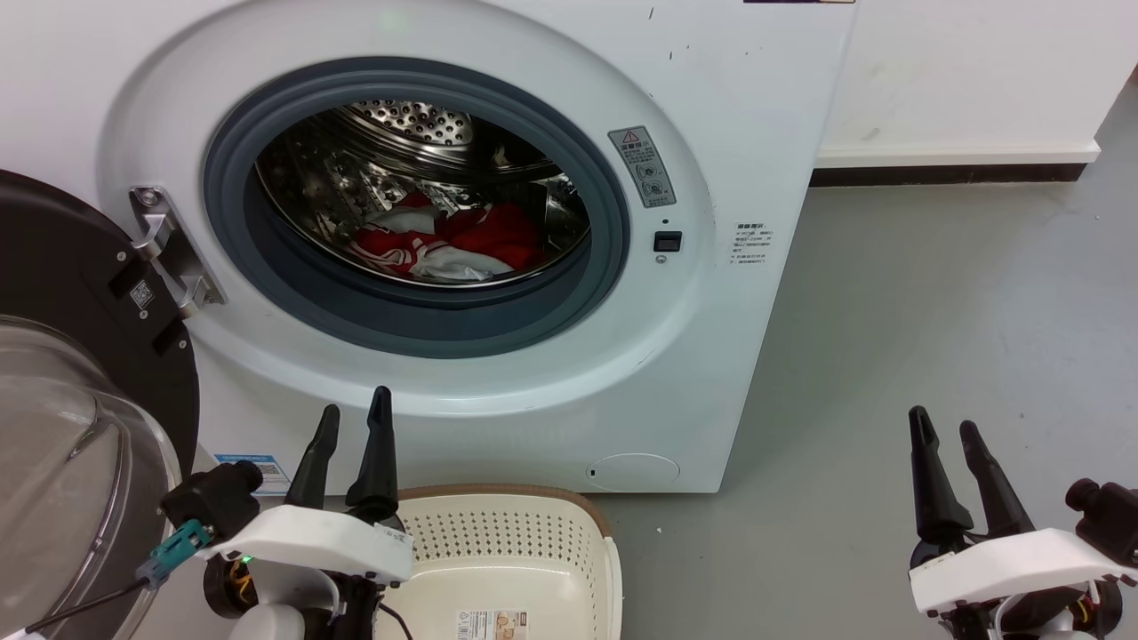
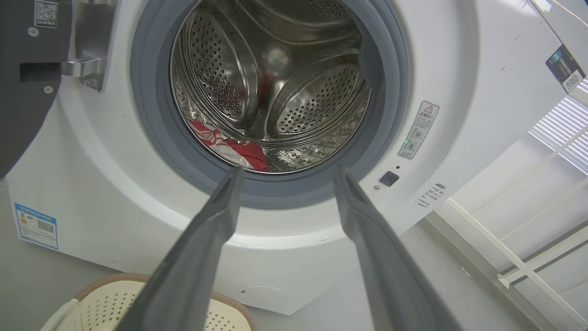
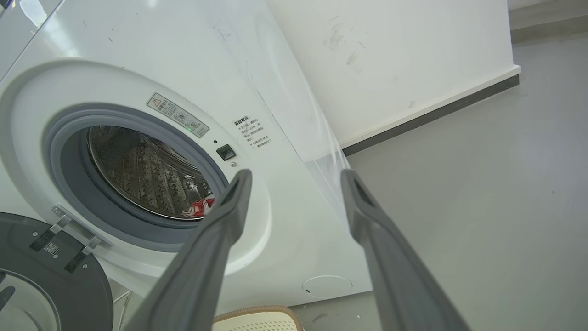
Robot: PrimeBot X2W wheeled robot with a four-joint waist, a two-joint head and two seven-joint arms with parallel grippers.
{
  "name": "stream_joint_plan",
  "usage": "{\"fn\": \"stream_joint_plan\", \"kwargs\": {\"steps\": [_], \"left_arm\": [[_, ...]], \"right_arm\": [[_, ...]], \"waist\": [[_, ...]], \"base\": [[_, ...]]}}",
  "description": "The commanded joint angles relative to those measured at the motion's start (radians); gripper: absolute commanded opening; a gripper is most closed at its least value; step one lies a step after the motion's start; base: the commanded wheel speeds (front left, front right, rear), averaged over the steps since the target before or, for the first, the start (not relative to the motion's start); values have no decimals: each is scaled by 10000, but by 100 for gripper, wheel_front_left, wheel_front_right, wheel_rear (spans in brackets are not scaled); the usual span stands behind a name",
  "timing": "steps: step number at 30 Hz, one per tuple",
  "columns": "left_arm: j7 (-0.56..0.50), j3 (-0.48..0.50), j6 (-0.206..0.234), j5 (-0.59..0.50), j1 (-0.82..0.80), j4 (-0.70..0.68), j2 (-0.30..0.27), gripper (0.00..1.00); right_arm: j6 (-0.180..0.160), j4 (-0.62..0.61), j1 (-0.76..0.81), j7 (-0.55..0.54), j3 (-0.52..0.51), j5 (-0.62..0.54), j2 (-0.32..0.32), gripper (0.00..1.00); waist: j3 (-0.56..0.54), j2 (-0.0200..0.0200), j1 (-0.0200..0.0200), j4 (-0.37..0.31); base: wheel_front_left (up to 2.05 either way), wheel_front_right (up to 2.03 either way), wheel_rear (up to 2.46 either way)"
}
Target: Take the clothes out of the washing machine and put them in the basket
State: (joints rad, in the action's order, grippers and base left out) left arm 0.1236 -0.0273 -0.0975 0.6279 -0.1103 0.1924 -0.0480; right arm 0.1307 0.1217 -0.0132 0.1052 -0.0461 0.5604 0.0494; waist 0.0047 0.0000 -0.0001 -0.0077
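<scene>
The white washing machine stands before me with its door swung open to the left. Red and white clothes lie crumpled at the bottom of the steel drum; they also show as clothes and clothes in the wrist views. The cream basket sits on the floor right below the machine's front. My left gripper is open, held low in front of the machine beside the basket. My right gripper is open too, off to the right above the bare floor. Both hold nothing.
The open door, with its black rim and glass bowl, juts out at the left near my left arm. Grey floor stretches to the right of the machine. A white wall with a dark skirting runs behind.
</scene>
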Motion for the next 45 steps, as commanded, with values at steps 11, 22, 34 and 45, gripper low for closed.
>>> {"fn": "stream_joint_plan", "kwargs": {"steps": [11,22,34,45], "left_arm": [[347,-146,154,-1603,-287,14,-37,100],[624,-241,286,-2772,-316,122,-63,100],[882,-398,442,-3927,-358,268,-110,100],[1108,-482,540,-4789,-382,506,-134,100]], "right_arm": [[0,-333,133,150,57,-1441,17,100],[-1,-450,265,291,138,-2548,16,100],[-1,-489,348,352,213,-3579,14,100],[-1,-422,430,479,271,-4389,13,100]], "waist": [[-14,0,1,0],[-25,0,1,9],[-43,0,1,22],[-70,0,1,45]], "base": [[0,0,0],[0,0,0],[0,0,0],[0,0,0]]}}
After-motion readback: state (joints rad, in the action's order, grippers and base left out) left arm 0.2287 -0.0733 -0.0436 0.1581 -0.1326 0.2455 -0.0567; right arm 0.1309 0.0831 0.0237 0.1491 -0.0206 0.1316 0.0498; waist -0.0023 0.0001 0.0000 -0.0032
